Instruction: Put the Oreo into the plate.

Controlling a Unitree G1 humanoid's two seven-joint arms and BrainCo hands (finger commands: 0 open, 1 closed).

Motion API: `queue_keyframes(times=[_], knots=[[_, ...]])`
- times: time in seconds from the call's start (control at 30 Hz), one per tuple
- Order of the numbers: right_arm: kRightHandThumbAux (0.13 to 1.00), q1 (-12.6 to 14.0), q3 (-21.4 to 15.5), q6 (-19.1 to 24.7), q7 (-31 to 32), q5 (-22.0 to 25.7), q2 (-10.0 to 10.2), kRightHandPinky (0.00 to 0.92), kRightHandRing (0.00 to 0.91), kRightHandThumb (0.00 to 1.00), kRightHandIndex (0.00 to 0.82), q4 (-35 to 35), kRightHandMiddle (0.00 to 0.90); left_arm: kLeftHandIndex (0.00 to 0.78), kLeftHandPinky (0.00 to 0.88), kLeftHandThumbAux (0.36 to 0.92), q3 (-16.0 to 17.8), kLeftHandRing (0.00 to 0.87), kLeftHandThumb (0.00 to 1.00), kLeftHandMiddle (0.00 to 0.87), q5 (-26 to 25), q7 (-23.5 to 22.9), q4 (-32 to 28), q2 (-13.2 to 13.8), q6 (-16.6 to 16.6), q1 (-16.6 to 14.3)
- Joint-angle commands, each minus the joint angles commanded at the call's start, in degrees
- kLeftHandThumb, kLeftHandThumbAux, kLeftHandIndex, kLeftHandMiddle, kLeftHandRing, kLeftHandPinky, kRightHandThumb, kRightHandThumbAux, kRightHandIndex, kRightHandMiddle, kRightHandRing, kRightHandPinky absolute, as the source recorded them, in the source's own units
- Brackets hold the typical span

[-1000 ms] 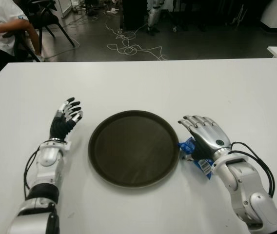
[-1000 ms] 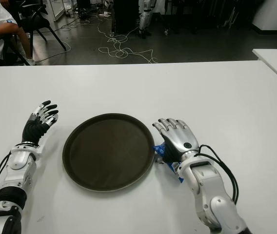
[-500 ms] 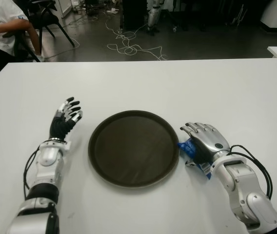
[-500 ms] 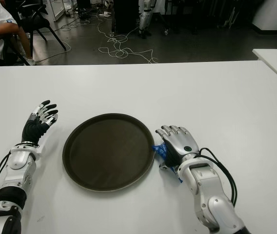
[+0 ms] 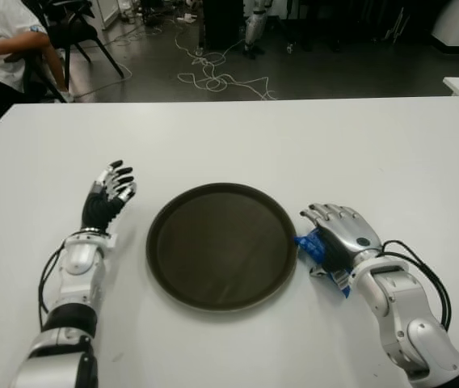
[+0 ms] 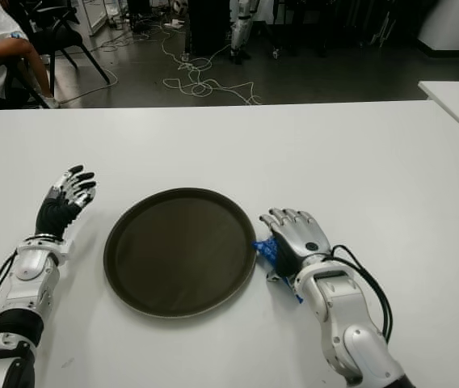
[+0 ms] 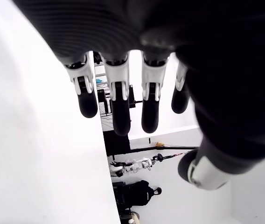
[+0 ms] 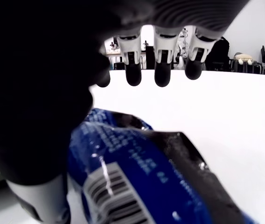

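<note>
Eye views: I am looking at the dark round plate (image 5: 222, 245) on the white table (image 5: 294, 145). The Oreo (image 5: 313, 250), a blue packet, is lying just right of the plate, touching its rim or nearly. My right hand (image 5: 338, 234) is covering it, fingers arched, not closed. My left hand (image 5: 108, 194) is showing left of the plate, fingers spread, empty.

Right wrist view: fingertips (image 8: 163, 77) are hanging clear above the Oreo; grasp not yet made.

Step, as I judge it: closing on the packet. Next: curl, lift, carry left over the plate.
</note>
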Motion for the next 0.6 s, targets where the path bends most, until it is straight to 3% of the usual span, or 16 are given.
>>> queue_keyframes(times=[0.3,0.6], knots=[[0.81,0.52,-0.09,0.6,1.57,-0.15,-0.4,0.072,0.084,0.0,0.064,-1.46,0.092,0.11,0.143,0.713,0.21,0.169,0.109,0.195,-0.42,-0.34,0.23,-0.18,-0.34,0.0],[0.81,1.65,-0.15,-0.07,1.63,-0.35,-1.31,0.094,0.111,0.0,0.083,-3.44,0.11,0.136,0.135,0.705,0.38,0.18,0.118,0.206,-0.56,-0.24,0.13,-0.09,0.25,-0.11]])
